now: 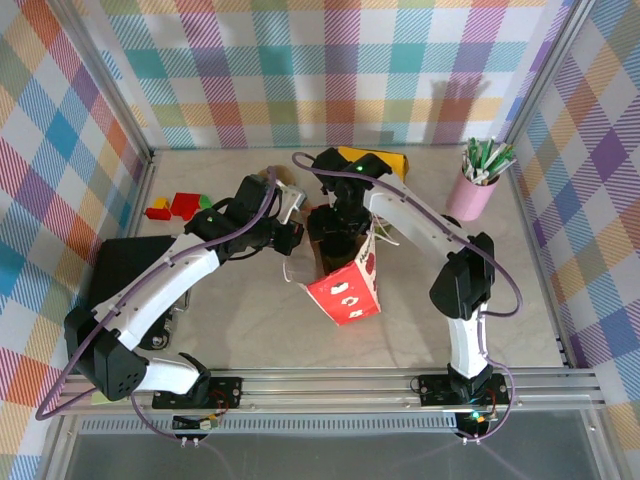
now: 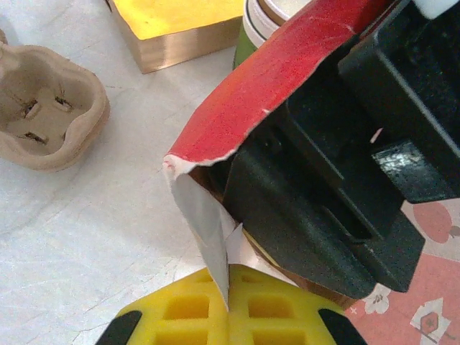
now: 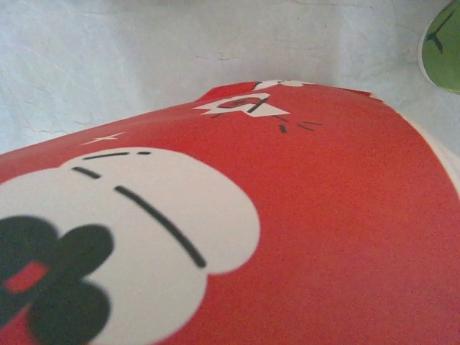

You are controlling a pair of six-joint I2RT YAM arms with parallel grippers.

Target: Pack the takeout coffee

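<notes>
A red paper bag [image 1: 345, 290] printed with white shapes stands at the table's middle, its mouth facing the back. My left gripper [image 1: 293, 238] is shut on the bag's left edge. In the left wrist view the white inner paper [image 2: 208, 223] is pinched between the yellow pads [image 2: 180, 309]. My right gripper [image 1: 338, 232] reaches down into the bag's mouth, where its fingers are hidden, and its black body [image 2: 338, 187] fills the opening. The bag's red side [image 3: 323, 215] covers the right wrist view. The takeout coffee is partly hidden.
A yellow box [image 1: 378, 160] [image 2: 176, 25] lies behind the bag, with a green-and-white cup [image 2: 250, 32] beside it. A brown pulp cup carrier [image 2: 47, 108] sits to the left. A pink cup of sticks [image 1: 472, 192] is at the back right and coloured blocks [image 1: 175, 207] at the back left.
</notes>
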